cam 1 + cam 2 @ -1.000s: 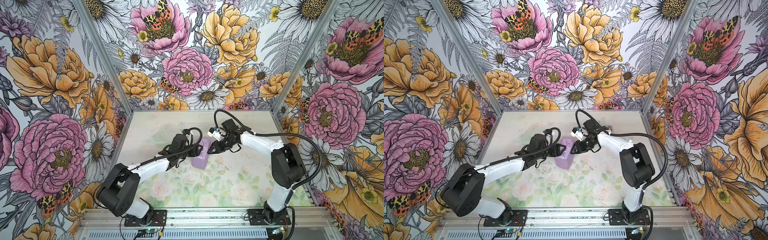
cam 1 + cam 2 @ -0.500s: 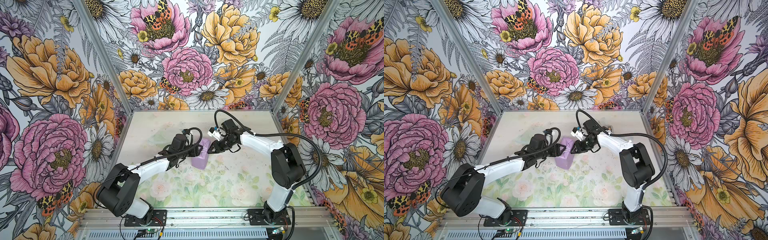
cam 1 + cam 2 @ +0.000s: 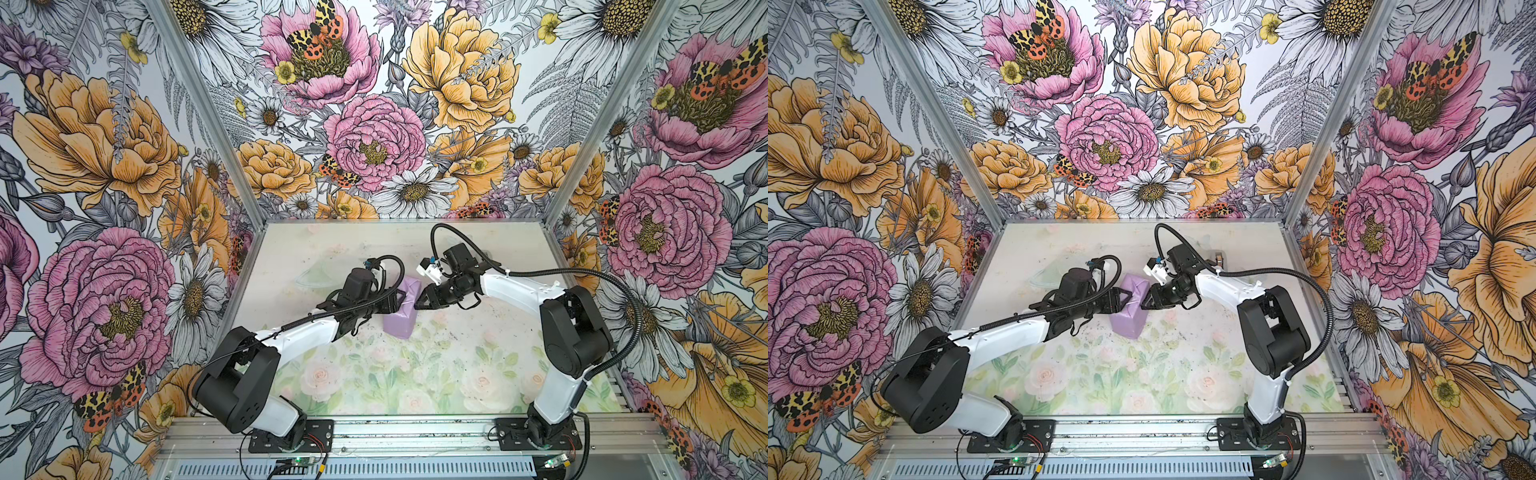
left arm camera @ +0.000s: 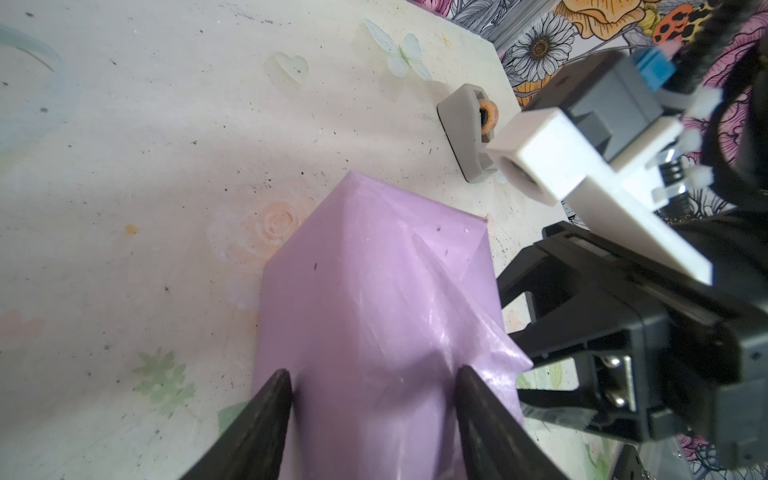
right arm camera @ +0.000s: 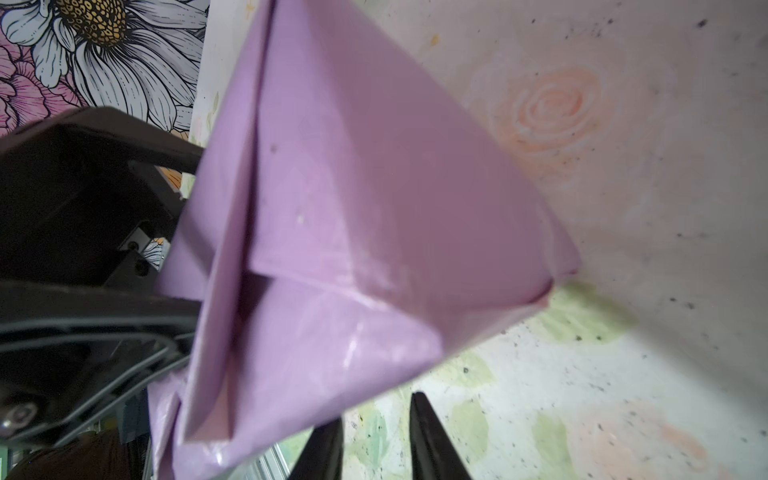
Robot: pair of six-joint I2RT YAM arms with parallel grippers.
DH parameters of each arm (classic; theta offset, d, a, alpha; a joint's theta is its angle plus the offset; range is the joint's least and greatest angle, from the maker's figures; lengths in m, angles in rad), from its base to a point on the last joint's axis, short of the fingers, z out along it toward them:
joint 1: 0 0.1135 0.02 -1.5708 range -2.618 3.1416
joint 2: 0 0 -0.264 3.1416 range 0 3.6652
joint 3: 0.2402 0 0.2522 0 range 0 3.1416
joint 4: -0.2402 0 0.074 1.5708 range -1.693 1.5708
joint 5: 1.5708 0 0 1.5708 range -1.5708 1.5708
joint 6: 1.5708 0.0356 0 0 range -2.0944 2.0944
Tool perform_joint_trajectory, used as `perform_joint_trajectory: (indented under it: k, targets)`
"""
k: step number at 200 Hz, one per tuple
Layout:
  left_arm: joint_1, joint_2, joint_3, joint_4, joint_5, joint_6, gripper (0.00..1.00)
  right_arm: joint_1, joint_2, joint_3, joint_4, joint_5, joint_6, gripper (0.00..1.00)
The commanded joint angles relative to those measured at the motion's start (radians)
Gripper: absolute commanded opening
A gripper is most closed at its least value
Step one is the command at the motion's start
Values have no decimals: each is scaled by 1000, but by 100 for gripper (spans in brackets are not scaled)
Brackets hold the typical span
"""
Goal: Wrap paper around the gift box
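Observation:
The gift box is hidden inside the lilac paper [image 3: 399,322] [image 3: 1127,324], which is folded round it into a parcel tilted up off the table. My left gripper [image 3: 400,300] [image 4: 374,374] comes in from the left and is part open around the parcel, one finger pressed against each side. My right gripper [image 3: 419,300] [image 5: 376,419] sits at the parcel's folded end flap [image 5: 332,340], its jaws a narrow gap apart with only table showing between them. One of its fingers lies partly behind the paper's lower edge.
A grey tape dispenser [image 4: 465,133] [image 3: 1219,259] stands on the table beyond the parcel, near the back right. The floral-printed table mat [image 3: 415,374] stretches toward the front rail. Patterned walls close in three sides.
My right gripper's jaws have narrowed slightly beside the end flap. The left gripper and the parcel have not visibly moved.

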Motion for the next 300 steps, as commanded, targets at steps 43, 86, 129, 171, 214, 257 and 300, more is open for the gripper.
perform_joint_trajectory:
  k: [43,86,129,171,214,257,300]
  targets:
    - [-19,12,-8,-99,0,37,63,-15,-100,-74,104,19,31,30]
    - [-19,13,-10,-99,0,38,63,-44,-187,-185,171,22,75,30]
    - [-19,12,-12,-100,-3,39,63,-37,-318,-354,397,40,206,13]
    - [-19,12,-6,-100,-2,40,63,-8,-362,-494,693,46,355,5]
    - [-19,9,-6,-106,-3,42,64,23,-336,-479,742,35,367,5]
    - [-19,7,-7,-106,-5,42,63,39,-318,-472,744,25,367,3]
    - [-21,7,-7,-106,-4,42,63,51,-309,-465,745,23,367,3]
